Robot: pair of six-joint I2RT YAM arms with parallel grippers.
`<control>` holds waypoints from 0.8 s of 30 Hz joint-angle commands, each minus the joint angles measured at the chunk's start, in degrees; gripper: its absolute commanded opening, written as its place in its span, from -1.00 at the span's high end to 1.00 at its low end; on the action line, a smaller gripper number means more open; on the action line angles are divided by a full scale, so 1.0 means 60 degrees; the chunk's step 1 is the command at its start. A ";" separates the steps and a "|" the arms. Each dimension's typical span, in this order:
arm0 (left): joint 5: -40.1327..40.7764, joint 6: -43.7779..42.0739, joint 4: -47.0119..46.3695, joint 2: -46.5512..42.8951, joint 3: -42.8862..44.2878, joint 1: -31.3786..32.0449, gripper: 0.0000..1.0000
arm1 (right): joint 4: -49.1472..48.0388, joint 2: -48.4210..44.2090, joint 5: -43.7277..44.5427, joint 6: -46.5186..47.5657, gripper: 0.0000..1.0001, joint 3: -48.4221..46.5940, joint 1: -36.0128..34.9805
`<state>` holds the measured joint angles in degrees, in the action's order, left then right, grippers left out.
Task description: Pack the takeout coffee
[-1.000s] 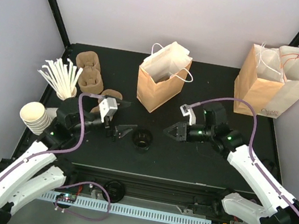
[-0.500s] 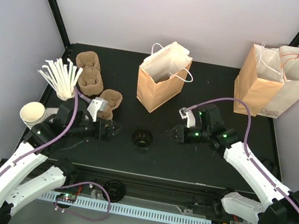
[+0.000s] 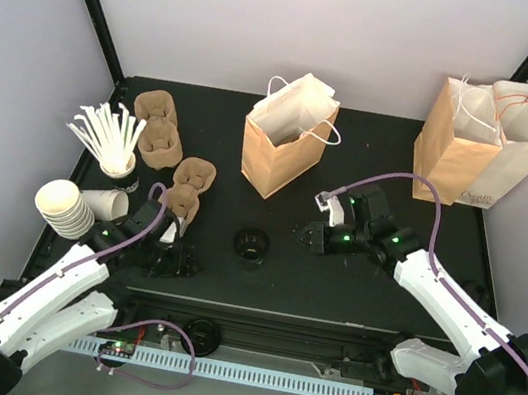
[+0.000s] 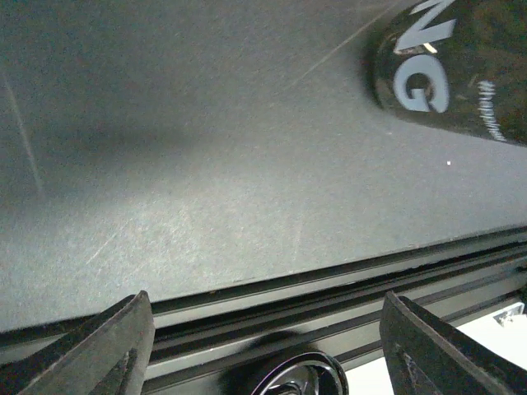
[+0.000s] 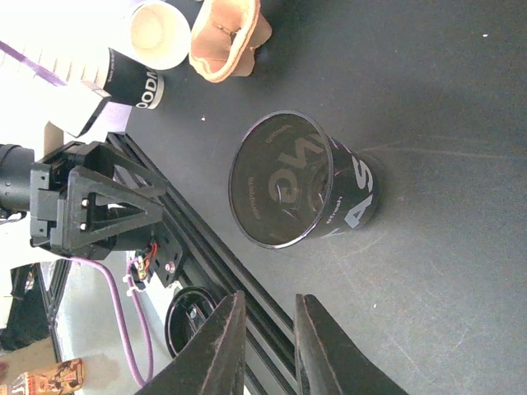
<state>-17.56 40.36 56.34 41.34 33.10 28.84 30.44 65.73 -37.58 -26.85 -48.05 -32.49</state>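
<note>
The takeout coffee (image 3: 252,246) stands upright in the middle of the black table (image 3: 351,283); it is a dark cup with white lettering and an open top. In the right wrist view the coffee (image 5: 288,185) is ahead of my right gripper (image 5: 270,313), whose fingers stand a narrow gap apart with nothing between them. From above, the right gripper (image 3: 306,237) hovers just right of the cup. My left gripper (image 3: 177,262) is low at the table's front edge, left of the cup. Its fingers (image 4: 123,337) are wide apart and empty, and the coffee (image 4: 449,66) shows at the upper right.
An open brown paper bag (image 3: 282,150) stands behind the cup, with more bags (image 3: 481,143) at the back right. Pulp carriers (image 3: 159,129), a cup of stirrers (image 3: 111,142) and stacked white cups (image 3: 62,206) fill the left side. A black lid (image 3: 202,334) lies below the front rail.
My left gripper has drawn back from beside the cup to the table's front edge, lower and further left. The right gripper has turned slightly and stays near the cup.
</note>
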 commanded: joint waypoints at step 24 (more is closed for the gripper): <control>-0.0730 -0.2345 0.0759 0.3548 0.1262 0.4317 -0.46 | -0.0201 0.0076 0.0025 0.0356 0.58 0.0207 -0.0049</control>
<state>-24.71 29.69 57.32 62.41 37.17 52.82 29.78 67.13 -37.60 -25.76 -47.42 -32.49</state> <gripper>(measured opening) 0.733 0.207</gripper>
